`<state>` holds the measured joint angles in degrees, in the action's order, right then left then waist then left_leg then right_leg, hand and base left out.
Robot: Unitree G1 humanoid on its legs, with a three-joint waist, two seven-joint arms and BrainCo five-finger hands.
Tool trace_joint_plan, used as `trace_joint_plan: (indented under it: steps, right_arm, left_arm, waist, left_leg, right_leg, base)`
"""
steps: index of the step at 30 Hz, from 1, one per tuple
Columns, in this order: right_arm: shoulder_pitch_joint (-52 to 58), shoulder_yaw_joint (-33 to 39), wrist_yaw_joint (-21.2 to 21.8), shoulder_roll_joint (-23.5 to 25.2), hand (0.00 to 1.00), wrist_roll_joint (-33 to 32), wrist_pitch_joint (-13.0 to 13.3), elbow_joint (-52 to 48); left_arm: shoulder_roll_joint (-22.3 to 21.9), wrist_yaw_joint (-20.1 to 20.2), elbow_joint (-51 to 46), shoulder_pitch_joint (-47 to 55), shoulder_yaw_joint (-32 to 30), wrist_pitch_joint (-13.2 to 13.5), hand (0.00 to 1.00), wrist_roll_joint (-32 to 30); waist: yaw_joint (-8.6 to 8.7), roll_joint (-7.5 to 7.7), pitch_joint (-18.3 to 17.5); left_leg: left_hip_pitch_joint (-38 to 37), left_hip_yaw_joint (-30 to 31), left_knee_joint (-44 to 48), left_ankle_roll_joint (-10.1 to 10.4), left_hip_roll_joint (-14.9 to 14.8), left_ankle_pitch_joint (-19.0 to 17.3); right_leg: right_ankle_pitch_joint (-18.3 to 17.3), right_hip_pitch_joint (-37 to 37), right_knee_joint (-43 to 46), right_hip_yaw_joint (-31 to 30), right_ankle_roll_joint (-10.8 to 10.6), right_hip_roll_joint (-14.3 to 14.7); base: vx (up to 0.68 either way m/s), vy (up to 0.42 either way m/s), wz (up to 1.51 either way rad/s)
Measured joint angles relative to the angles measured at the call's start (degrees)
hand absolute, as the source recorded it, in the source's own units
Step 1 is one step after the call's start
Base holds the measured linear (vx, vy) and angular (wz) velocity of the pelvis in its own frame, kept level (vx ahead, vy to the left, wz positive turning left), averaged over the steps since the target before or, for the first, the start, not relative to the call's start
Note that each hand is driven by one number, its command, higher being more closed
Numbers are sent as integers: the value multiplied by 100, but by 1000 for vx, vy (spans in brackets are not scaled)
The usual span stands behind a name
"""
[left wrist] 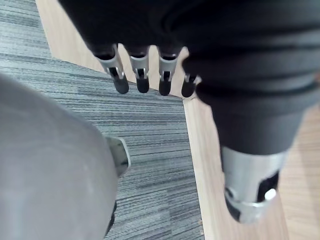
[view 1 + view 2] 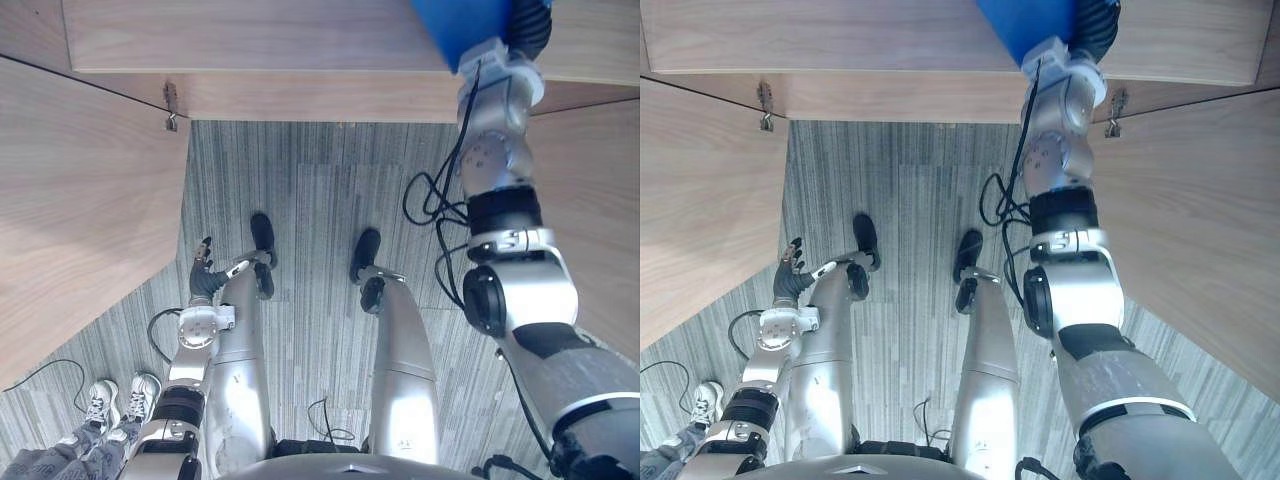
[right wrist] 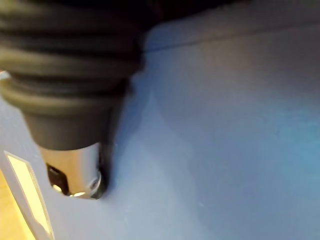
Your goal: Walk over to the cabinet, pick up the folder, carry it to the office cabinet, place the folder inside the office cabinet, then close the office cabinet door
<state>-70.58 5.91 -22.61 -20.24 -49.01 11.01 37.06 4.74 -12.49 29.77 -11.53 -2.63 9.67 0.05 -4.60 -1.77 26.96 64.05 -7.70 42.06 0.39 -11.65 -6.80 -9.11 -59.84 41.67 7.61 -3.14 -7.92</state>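
Right hand [image 3: 72, 170]: the dark ribbed cover sat closest to the lens, with the silver thumb pressed tip-first onto the blue face of the folder [image 3: 225, 150], pinching it. The arm was raised from the robot's right side, up to the far edge of the head views.

Folder: blue and plain-faced, with a pale label strip at one edge. It was held high against the wooden cabinet [image 2: 250, 40], in front of its horizontal board and toward the right side. Whether it rested on the board could not be told.

Cabinet: light wood grain. The left door [image 2: 80, 220] and right door [image 2: 1200, 240] both stood swung out toward the robot. A metal hinge [image 2: 171, 108] showed at the left door's joint with the board, and a matching one at the right.

Left hand [image 2: 790, 275]: hung low beside the robot's left side, near the left door. Its fingers [image 1: 142, 75] were straight in a row and held nothing.

Carpet [image 2: 310, 190]: grey with fine stripes, covering the floor between the two doors.

Person: pale shoes [image 2: 120, 400] and grey trouser legs [image 2: 60, 462] stood on the carpet at the robot's left, just beside the left arm and close to the left door.
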Motion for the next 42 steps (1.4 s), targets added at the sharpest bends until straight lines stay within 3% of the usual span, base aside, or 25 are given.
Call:
trace_joint_plan:
  steps: [7, 8, 19, 27, 42]
  right_arm:
    - [-273, 223, -278, 147, 100, -721, -11, 233]
    - [-338, 241, -322, 171, 0, -778, -11, 233]
    - [-653, 263, -429, 218, 0, -929, -1, 240]
    - [-881, -139, -413, 253, 0, 3, -135, 347]
    - [-770, -283, -415, 293, 0, 440, -221, 408]
  left_arm:
    - [-117, -173, 122, -51, 48, -53, 0, 101]
    - [-139, -217, 134, -69, 47, -61, 0, 101]
    - [-435, -231, 316, -234, 155, -119, 0, 117]
    - [-481, -353, 350, -249, 166, -122, 0, 119]
    - [-479, -372, 487, -382, 167, -180, 0, 124]
  waist:
    - [-11, -5, -16]
    - [-10, -5, -16]
    - [10, -91, -68]
    - [6, -116, -83]
    - [8, -119, -84]
  left_leg:
    - [-184, -35, -353, -5, 34, 198]
    - [-201, -45, -385, -4, 35, 221]
    - [-313, -30, -717, 62, 69, 412]
    - [-325, -23, -710, 70, 64, 423]
    - [-338, -46, -615, 65, 18, 422]
  right_leg:
    - [148, 206, -294, 113, 47, -2]
    - [156, 206, -300, 111, 53, -2]
    - [205, 308, -500, 224, 92, 1]
    - [206, 331, -481, 232, 95, 2]
    - [199, 331, -410, 218, 123, 23]
  base:
    - [-6, -3, 6]
    - [0, 0, 0]
    - [11, -7, 4]
    - [0, 0, 0]
    - [0, 0, 0]
